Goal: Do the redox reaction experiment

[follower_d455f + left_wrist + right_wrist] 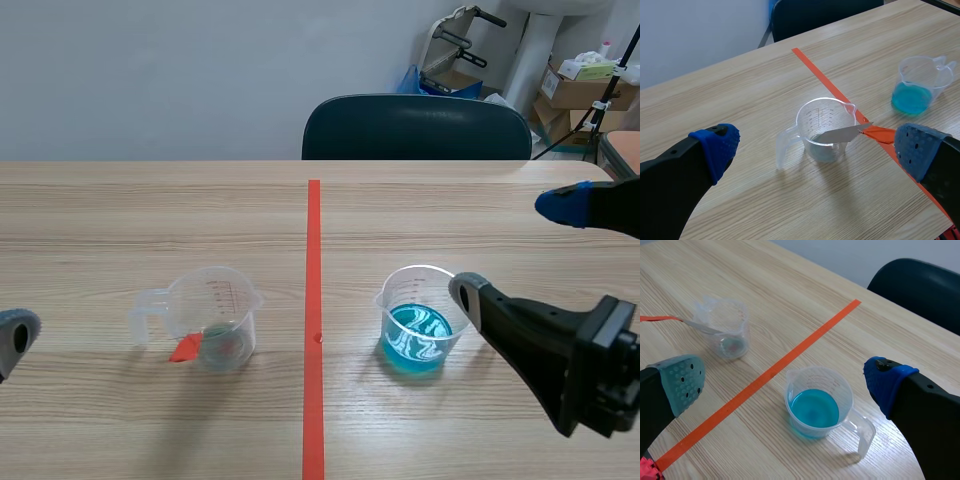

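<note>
Both sets of jaws stood open and held nothing. The right jaws were spread wide near the blue cup [415, 335], both pads still short of it and well apart. The left jaws gaped with the clear cup [822, 130] ahead of them and touched nothing. Both cups stood upright on the tabletop [150, 220], one on each side of the tape line [314, 300]. A metal strip [840, 134] leaned in the clear cup with its orange end [879, 134] jutting past the rim. The main hazard looked to be the blue liquid. Once the jaws moved in, a sideways nudge could tip or slide the light cup and spill it. A hard squeeze on the thin plastic might also buckle the wall and slop liquid over. The cup's handle [862, 432] pointed toward the right arm and could catch a finger. On the left, a closing finger could knock the projecting strip and lever the seemingly near-empty clear cup over.
</note>
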